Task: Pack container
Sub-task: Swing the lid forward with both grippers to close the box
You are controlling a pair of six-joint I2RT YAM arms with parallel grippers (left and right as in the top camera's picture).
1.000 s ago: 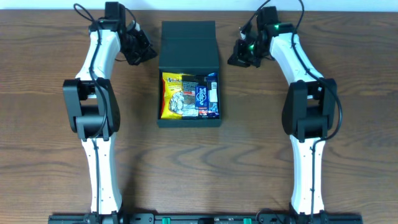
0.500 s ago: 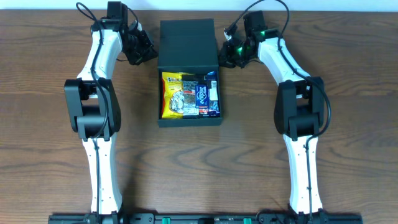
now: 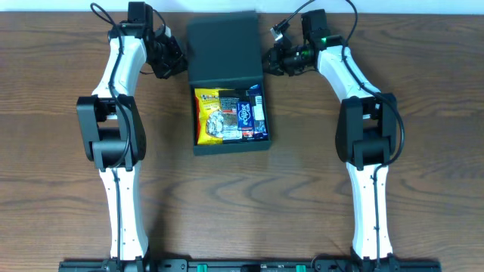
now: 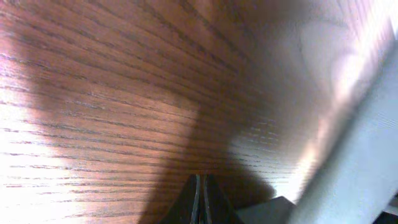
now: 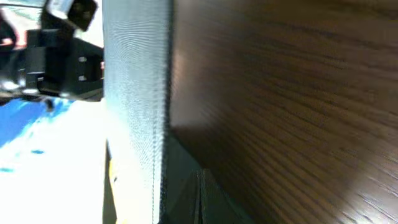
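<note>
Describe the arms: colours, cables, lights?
The left arm and right arm have white shells with black joints. Black cables loop off each wrist. Left gripper and right gripper are black. A green light glows near the right wrist.

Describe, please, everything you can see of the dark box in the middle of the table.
The container is a shallow, roughly square box of matte dark teal-black cardboard, lying open on the wooden table. Its hinged flap lid extends from the far edge and appears partly lifted. Inside lie a yellow snack packet and blue packets. The right gripper sits against the lid's right edge; the left gripper is beside its left edge, contact unclear.
</note>
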